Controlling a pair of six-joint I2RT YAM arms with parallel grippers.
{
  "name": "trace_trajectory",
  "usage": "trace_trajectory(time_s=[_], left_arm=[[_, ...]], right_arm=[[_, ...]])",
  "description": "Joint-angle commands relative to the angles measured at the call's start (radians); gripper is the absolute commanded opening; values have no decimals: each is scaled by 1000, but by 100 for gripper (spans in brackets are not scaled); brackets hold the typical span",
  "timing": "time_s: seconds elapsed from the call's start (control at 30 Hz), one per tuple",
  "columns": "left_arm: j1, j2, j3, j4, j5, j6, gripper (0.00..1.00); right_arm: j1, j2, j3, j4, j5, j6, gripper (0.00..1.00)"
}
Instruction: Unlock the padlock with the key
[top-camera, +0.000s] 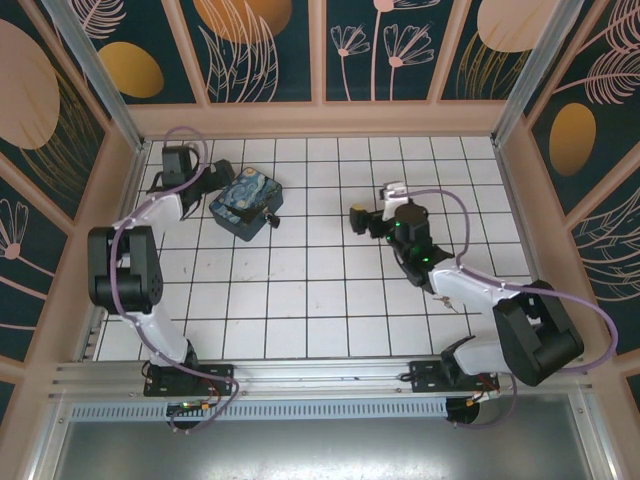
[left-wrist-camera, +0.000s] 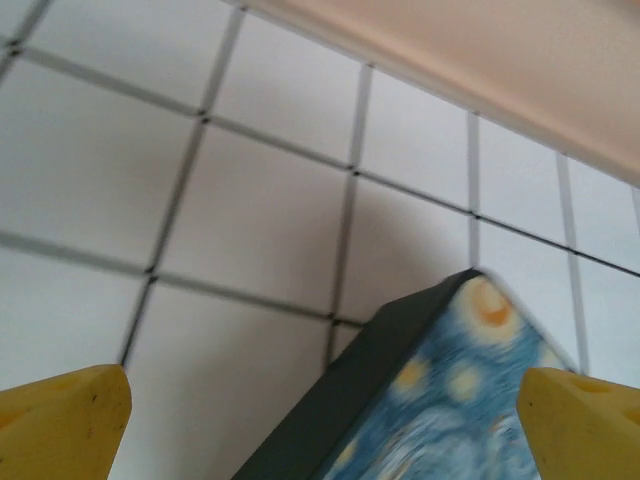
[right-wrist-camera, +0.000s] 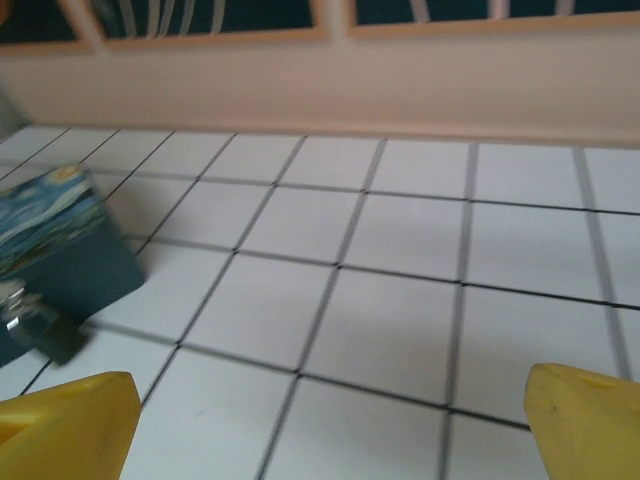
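The yellow fingertips (left-wrist-camera: 60, 425) of the left claw (left-wrist-camera: 320, 430) sat nearest the lens in the left wrist view. They were spread wide and gripped nothing. A corner of the blue swirl-painted tin box (top-camera: 243, 205) lay between them, and whether either tip touched the box could not be told. The right claw (right-wrist-camera: 320, 425) was likewise released, with only bare tiles of the bench (top-camera: 320, 300) between its tips. It stood well apart from the box, at mid-bench, pointing toward it.

**Location of the padlock.** The padlock (right-wrist-camera: 45, 335) hung at the front face of the box, low on the side turned toward the right arm and near the bench surface.

**Handling.**
- The padlock is judged rigid, light and smooth-sided, and likely to swing or twist on its thin shackle when pushed.
- Take hold across the flat sides of the body, not on the shackle.
- The box is judged light enough to slide, so brace it with the left claw.

**Appearance.** The padlock was a tiny dark block, far smaller than the box, with a bright metal glint at its upper end. The right wrist view was blurred, so which face carried the keyhole could not be told.
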Motion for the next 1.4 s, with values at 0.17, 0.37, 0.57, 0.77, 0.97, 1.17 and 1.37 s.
trace_trajectory(time_s=[0.17,0.37,0.57,0.77,0.97,1.17,1.37], left_arm=[[-35,205,231,-198,289,188,98],[-124,255,281,-222,327,223,99],[-268,318,373,-266,457,266,98],[-413,361,437,-147,600,174,99],[-401,217,361,-76,494,77,99],[-303,-25,115,-51,209,-74,99],[-386,-277,-210,-104,-59,-108,99]], right_arm=[[162,3,50,-75,132,5,99],[190,-2,78,-108,164,27,99],[216,-43,74,-174,206,70,99],[187,-112,43,-208,241,128,99],[44,-152,-1,-244,117,219,98],[-61,-106,20,-311,0,295,89],[-199,-79,92,-597,-1,535,81]])
